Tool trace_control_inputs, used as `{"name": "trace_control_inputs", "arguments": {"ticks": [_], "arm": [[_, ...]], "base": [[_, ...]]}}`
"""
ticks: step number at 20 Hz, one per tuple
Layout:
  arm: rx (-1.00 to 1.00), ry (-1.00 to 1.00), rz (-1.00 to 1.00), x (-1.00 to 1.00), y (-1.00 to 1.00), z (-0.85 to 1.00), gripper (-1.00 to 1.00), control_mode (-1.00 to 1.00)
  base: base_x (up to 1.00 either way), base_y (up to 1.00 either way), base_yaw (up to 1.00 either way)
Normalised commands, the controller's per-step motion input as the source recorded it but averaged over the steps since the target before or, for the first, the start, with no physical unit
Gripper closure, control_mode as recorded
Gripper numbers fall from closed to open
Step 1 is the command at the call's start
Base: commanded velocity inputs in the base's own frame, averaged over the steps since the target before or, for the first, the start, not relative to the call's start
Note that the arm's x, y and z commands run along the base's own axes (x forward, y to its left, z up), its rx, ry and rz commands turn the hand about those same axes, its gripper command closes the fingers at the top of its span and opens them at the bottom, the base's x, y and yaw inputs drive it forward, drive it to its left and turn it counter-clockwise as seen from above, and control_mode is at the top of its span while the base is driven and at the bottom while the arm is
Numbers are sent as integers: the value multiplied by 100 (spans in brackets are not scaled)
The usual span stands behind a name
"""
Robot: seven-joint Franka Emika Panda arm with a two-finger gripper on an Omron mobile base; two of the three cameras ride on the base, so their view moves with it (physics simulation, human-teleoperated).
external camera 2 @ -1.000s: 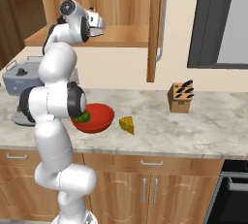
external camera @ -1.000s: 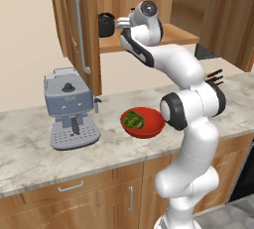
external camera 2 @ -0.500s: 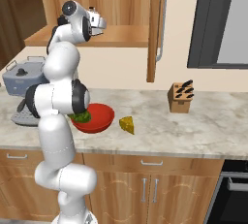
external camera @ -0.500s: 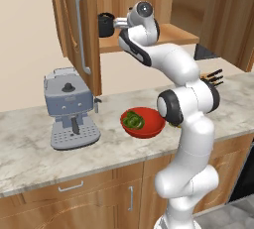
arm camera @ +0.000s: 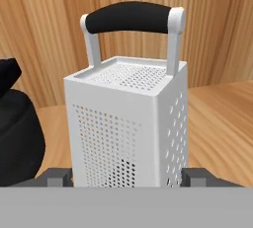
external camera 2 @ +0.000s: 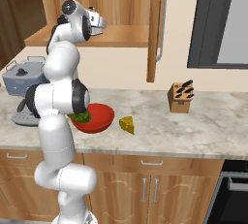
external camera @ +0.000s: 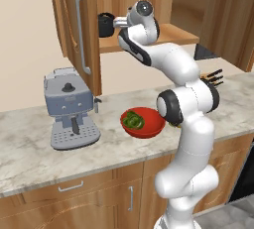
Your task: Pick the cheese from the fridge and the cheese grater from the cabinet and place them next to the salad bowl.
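In the hand view the cheese grater (arm camera: 128,118), a silver box with a black top handle, stands upright on the shelf of the open cabinet (external camera: 79,29). My gripper (arm camera: 127,175) is open, its fingertips (arm camera: 57,175) flanking the grater's base close to its walls. From the base views the gripper (external camera: 116,23) (external camera 2: 99,24) reaches in at shelf height. The cheese (external camera 2: 127,124), a yellow wedge, lies on the counter just right of the red salad bowl (external camera 2: 99,119) (external camera: 144,123). The fridge is out of view.
A black pot (arm camera: 17,138) (external camera: 105,24) sits on the shelf just left of the grater. A grey coffee machine (external camera: 69,109) stands on the counter at the left. A knife block (external camera 2: 180,97) is at the right. The cabinet door (external camera 2: 156,24) hangs open.
The hand has edged a little deeper into the cabinet toward the grater. Bowl, cheese and coffee machine have not moved.
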Motion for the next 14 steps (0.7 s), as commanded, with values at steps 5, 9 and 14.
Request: {"name": "trace_control_inputs", "arguments": {"ticks": [5, 9, 14], "arm": [[0, 0, 0, 1, 0, 0, 100, -100], [3, -5, 0, -65, -6, 0, 100, -100], [6, -9, 0, -100, -20, 0, 100, -100]], "base": [[0, 0, 0], [0, 0, 0], [0, 0, 0]]}}
